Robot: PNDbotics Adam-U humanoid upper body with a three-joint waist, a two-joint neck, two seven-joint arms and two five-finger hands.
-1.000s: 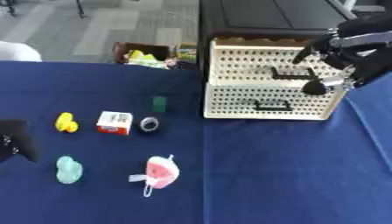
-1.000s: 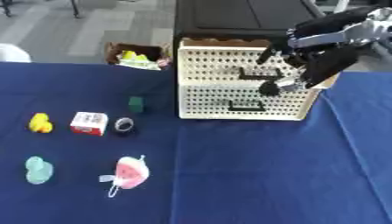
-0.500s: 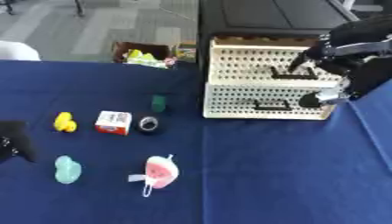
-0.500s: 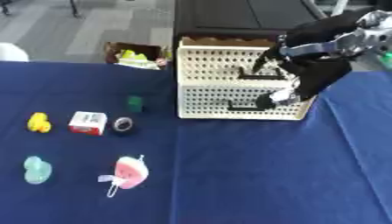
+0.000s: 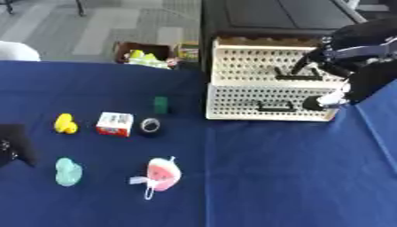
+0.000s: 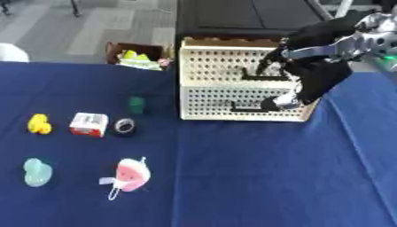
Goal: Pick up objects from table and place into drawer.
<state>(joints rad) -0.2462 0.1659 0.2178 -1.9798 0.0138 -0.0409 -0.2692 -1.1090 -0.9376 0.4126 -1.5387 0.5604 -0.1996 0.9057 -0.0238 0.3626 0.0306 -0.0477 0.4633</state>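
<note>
A white perforated drawer unit [image 5: 263,95] with two black-handled drawers, both shut, stands at the back of the blue table [image 5: 256,177]. My right hand [image 6: 314,73] hangs in front of its right side, level with the upper handle [image 6: 260,76]; a silver part of it shows by the lower drawer. On the left lie a yellow duck [image 5: 65,123], a red and white box [image 5: 114,123], a dark tape roll [image 5: 150,126], a green block [image 5: 161,105], a teal toy [image 5: 68,171] and a pink toy [image 5: 161,174]. My left hand [image 5: 12,144] shows at the left edge.
Behind the table's far edge a cardboard box [image 5: 147,55] with yellow-green things sits on the floor. A dark cabinet [image 5: 271,17] rises behind the drawer unit. Bare blue cloth stretches in front of the drawers and along the right.
My right hand has turned a little in front of the drawer unit, staying at about the same height. The objects on the left have not moved.
</note>
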